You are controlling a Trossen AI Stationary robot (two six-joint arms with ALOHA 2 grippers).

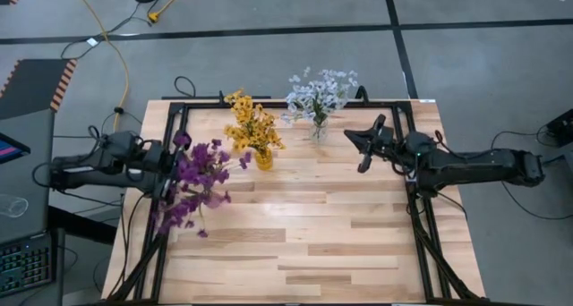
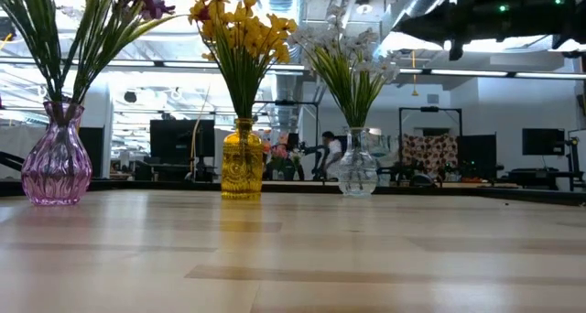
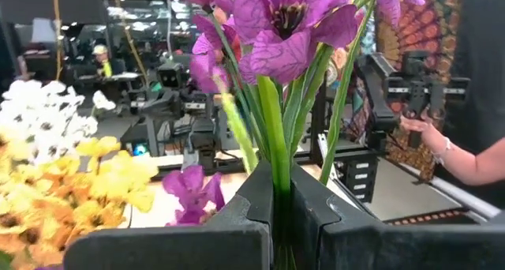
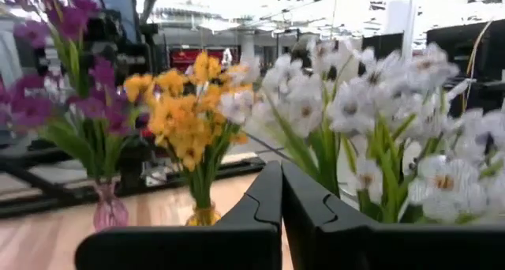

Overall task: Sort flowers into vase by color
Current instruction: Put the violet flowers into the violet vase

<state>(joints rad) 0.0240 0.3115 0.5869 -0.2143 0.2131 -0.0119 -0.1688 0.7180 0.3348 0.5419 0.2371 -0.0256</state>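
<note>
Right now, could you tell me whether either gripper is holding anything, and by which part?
The left gripper is shut on the green stem of a purple flower, high on the stem. The right gripper is shut and holds nothing.

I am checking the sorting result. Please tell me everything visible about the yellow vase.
The yellow vase is tinted, see-through glass, bottle-shaped with a narrow neck and patterned body. It stands upright on the wooden table, between the purple and clear vases, touching neither. It holds only yellow flowers on green stems. No pincer touches it.
</note>
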